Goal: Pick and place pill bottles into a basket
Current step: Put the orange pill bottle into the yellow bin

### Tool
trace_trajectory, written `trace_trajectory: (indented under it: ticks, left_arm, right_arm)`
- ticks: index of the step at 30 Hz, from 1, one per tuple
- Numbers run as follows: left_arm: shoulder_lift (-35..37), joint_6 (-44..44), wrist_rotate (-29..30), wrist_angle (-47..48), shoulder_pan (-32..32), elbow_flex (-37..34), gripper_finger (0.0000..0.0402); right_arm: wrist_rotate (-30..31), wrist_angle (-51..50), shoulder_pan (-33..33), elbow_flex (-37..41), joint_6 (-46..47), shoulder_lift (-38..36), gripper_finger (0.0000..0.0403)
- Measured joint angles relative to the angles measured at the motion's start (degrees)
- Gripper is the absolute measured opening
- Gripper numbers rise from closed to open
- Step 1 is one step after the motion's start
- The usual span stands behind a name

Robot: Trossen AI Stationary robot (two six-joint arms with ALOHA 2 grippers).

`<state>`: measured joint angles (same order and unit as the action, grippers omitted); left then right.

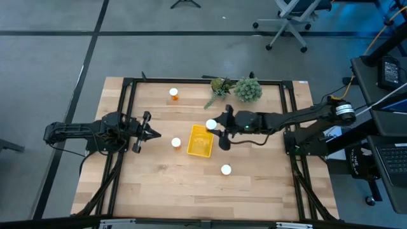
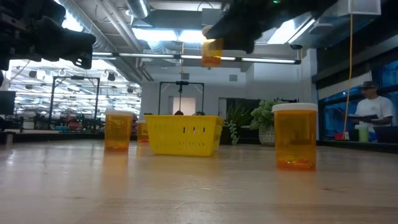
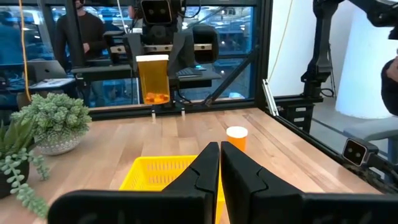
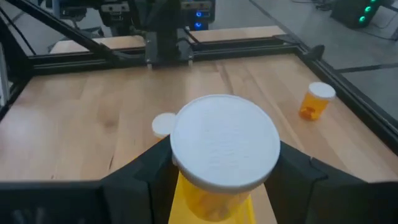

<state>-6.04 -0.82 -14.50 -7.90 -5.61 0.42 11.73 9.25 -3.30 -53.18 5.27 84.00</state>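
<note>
four pill bottles are in your view: one held bottle (image 1: 211, 124) is clamped by the right gripper (image 1: 214, 125), raised over the far edge of the yellow basket (image 1: 200, 140), its white cap filling the right wrist view. you can see it hanging clear above the basket in the low view. the other three stand on the table (image 1: 159, 184): one (image 1: 177, 142) just left of the basket, one (image 1: 173, 94) near the far edge, one (image 1: 226, 169) nearer you, right of the basket. your left gripper (image 1: 154, 133) hovers left of the basket, fingers pressed together and empty. two green plants (image 1: 238, 88) sit at the far side.
</note>
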Motion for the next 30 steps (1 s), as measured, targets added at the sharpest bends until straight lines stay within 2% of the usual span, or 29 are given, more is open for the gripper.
trace_trajectory:
  ticks: [5, 20, 30]
  left_arm:
    - [0.0, 0.0, 0.1, -0.1, 0.0, 0.0, 0.0013]
    - [0.0, 0.0, 0.1, 0.0, 0.0, 0.0, 0.0011]
    - [0.0, 0.6, 0.1, 0.4, 0.0, 0.0, 0.0012]
  right_arm:
    - [0.0, 0.1, 1.1, -3.5, 0.2, 3.9, 0.0198]
    - [0.1, 0.6, 1.7, -3.6, 2.2, 14.4, 0.0198]
    - [0.3, 3.1, 0.3, -2.6, 3.3, 16.2, 0.0198]
